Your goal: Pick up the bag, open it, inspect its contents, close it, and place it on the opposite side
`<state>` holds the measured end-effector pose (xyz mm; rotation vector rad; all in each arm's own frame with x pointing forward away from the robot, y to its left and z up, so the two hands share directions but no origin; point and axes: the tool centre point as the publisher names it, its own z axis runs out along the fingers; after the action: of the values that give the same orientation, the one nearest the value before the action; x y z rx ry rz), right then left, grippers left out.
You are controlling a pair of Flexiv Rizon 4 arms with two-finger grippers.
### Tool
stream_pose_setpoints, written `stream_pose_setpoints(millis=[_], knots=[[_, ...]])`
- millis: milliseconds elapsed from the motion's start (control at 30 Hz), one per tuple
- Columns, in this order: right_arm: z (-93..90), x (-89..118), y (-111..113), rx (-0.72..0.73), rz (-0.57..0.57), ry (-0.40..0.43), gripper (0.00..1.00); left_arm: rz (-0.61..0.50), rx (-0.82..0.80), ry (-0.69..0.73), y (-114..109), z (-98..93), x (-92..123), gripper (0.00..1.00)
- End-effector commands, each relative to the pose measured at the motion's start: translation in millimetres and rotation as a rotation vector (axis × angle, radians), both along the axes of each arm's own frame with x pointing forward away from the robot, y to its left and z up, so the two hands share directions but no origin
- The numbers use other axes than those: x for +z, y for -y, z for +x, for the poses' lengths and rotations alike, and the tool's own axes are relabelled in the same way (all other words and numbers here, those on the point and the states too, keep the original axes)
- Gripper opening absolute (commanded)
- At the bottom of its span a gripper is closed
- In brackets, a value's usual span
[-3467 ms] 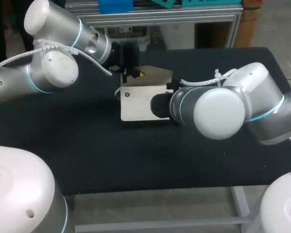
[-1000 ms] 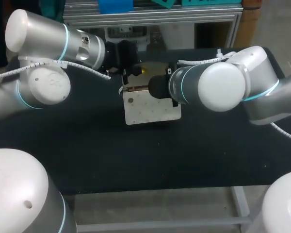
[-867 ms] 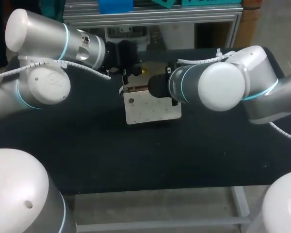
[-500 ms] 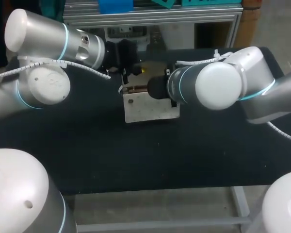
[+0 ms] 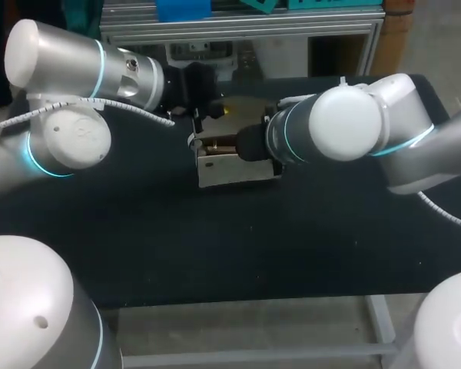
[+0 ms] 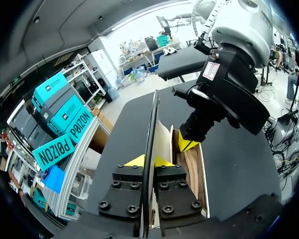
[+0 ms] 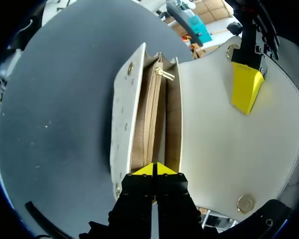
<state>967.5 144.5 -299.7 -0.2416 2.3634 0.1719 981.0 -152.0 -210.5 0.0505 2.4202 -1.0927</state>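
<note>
Two compartments show inside the open bag; left gripper clamps its flap, right gripper seemingly pinches the divider.

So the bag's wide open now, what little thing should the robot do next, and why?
Probably swing the flap back down over the opening. The left gripper pinches the flap and holds it open, the right gripper holds the bag at its end, and the pockets lie in plain sight. So the look inside seems possible now, and closing comes next.
</note>
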Motion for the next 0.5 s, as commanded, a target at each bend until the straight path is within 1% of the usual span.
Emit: stream_pose_setpoints(millis=[33,167,333,367,400,433,500], knots=[[2.3,-3.2,-2.8,0.006,-0.028,-0.047,0.00,-0.009,-0.011,0.006,-3.2,-6.3,1.2,0.00],[4.6,-8.3,-4.8,0.009,-0.040,-0.084,0.00,-0.011,-0.028,0.008,-3.3,-10.9,0.5,0.00],[9.6,-17.6,-7.8,0.020,-0.052,-0.152,0.00,-0.019,-0.040,0.012,-5.8,-15.2,3.4,0.00],[10.6,-19.6,-8.0,0.022,-0.057,-0.165,0.04,-0.021,-0.042,0.015,-6.4,-16.1,4.0,0.00],[11.5,-21.4,-8.1,0.017,-0.055,-0.166,0.18,-0.022,-0.043,0.017,-6.8,-17.0,4.3,0.00],[12.2,-22.8,-7.8,0.017,-0.053,-0.173,0.28,-0.021,-0.044,0.019,-7.0,-17.7,4.3,0.00],[13.3,-25.1,-7.6,0.014,-0.052,-0.184,0.42,-0.020,-0.047,0.021,-7.4,-18.7,4.1,0.00]])
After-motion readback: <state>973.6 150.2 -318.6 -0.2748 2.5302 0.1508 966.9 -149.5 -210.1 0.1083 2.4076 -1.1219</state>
